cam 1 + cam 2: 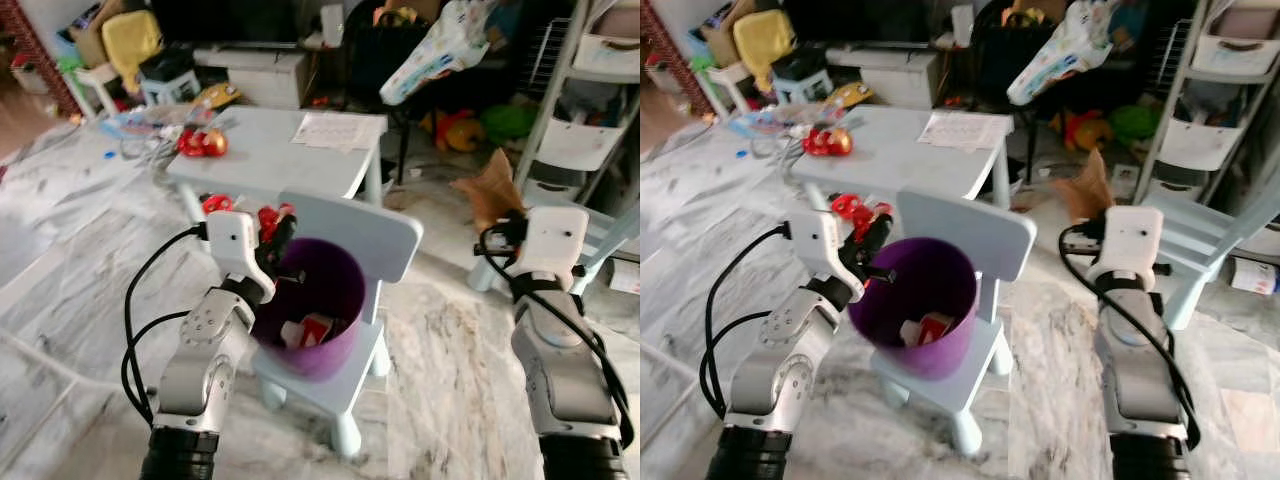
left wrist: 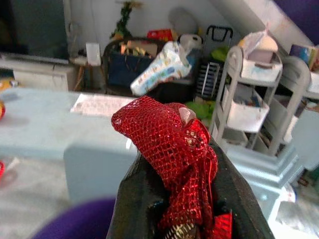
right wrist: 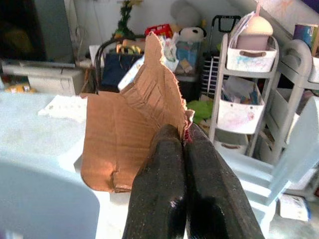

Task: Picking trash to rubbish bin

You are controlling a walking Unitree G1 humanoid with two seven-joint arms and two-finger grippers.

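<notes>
Left gripper point(image 1: 283, 228) clamped on a wad of red mesh netting point(image 2: 172, 149), held at the left rim of the purple bin point(image 1: 345, 280). Right gripper point(image 3: 182, 149) pinched shut on a torn piece of brown cardboard point(image 3: 127, 134), well to the right of the bin, over the floor.

Risks, judged from this pose:
- Netting open-weave, glittery, crumpled; likely to snag on the finger edges at release and hang instead of dropping.
- Wad sat right over the rim rather than the middle of the opening; could land outside or catch on the lip.
- Bin stood on a small pale-blue chair point(image 1: 400, 235), close to the seat's front edge; a nudge from the left wrist might tip or slide it off.
- Cardboard thin, flat, ragged-edged, gripped at one corner only; apt to flop or slip during the swing across, and looked wide against the bin mouth.

Bin smooth, round, slightly flared, already holding red-and-white scraps point(image 1: 305, 332). More red trash point(image 1: 203, 143) on the pale table point(image 1: 270, 165) behind. Floor grey-veined marble, glossy.
</notes>
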